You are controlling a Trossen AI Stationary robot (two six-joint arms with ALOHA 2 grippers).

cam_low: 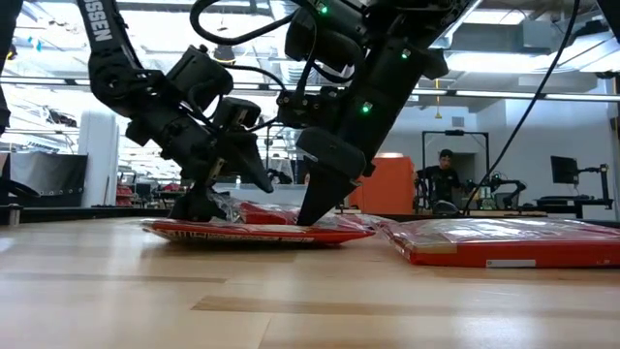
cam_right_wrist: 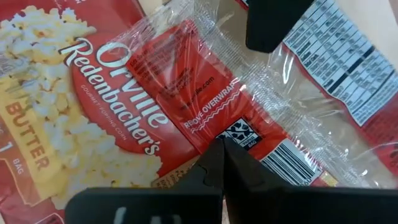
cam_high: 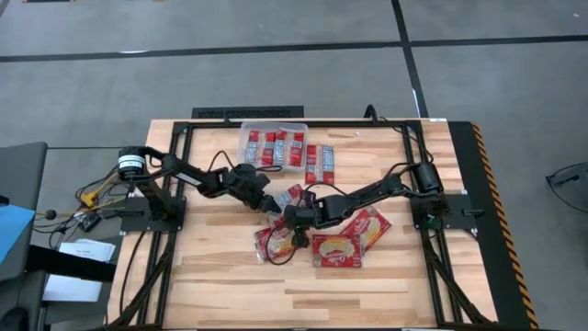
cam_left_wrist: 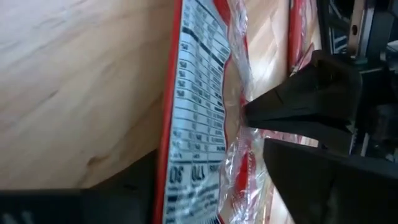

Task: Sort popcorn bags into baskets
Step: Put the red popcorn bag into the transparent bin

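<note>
The popcorn packet (cam_high: pixel 276 241) now in play is a large squarish one that lies flat at the middle of the table (cam_high: pixel 386 285), with a second large packet (cam_high: pixel 338 249) just beside it toward the right arm's side and a third (cam_high: pixel 372 223) partly under that one. In the high view its long axis seems to run roughly across the table, from one arm toward the other, though the arms cover much of it.

Both grippers meet over this packet. The right gripper (cam_right_wrist: pixel 219 163) is nearer to its middle: the fingers are pressed together to a single point that touches the clear wrapper beside the barcode (nothing is between them). The left gripper (cam_high: pixel 272 206) stands at the packet's far edge, toward the basket (cam_high: pixel 273 147), and its fingers (cam_left_wrist: pixel 292 106) are a little over half open, with the crinkled wrapper seam in the gap. I judge that they are about to pinch it, but not yet holding it.

The basket is at the back of the table and already has several small packets inside; one more small packet lies just beside it.

The low view shows what the high view cannot: both fingertips are down on the packet surface. The wrist views alone show the finger gaps.
</note>
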